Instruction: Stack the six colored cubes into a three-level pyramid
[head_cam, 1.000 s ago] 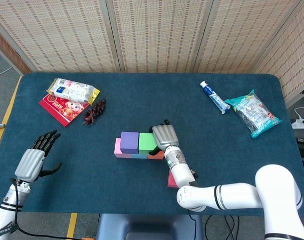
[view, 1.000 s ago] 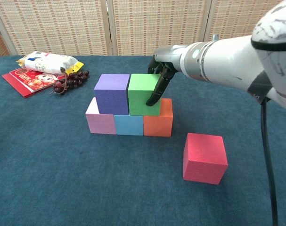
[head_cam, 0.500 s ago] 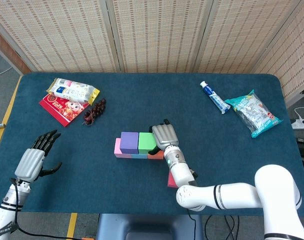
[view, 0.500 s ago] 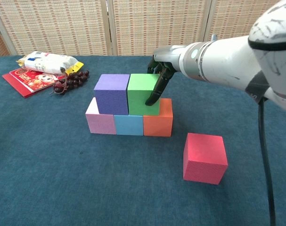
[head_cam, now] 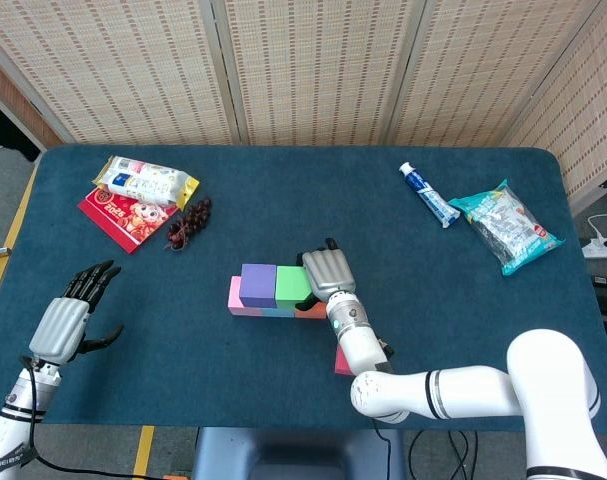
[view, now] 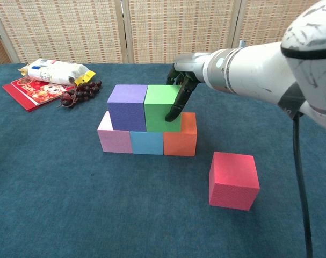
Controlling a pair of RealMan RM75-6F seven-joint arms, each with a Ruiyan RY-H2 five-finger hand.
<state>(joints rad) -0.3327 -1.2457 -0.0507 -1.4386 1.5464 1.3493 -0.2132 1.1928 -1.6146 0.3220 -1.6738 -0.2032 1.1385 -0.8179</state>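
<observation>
Our right robot hand (view: 180, 91) grips the green foam cube (view: 161, 107); we should square it beside the purple foam cube (view: 126, 106) before letting go; left robot hand (head_cam: 75, 312) idles open

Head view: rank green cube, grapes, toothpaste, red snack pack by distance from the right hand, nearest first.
From the right hand:
1. green cube, directly at its left, touching the fingers.
2. grapes, up and to the left.
3. toothpaste, far right, near the back edge; only a little farther than the grapes.
4. red snack pack, far left, beyond the grapes.
</observation>
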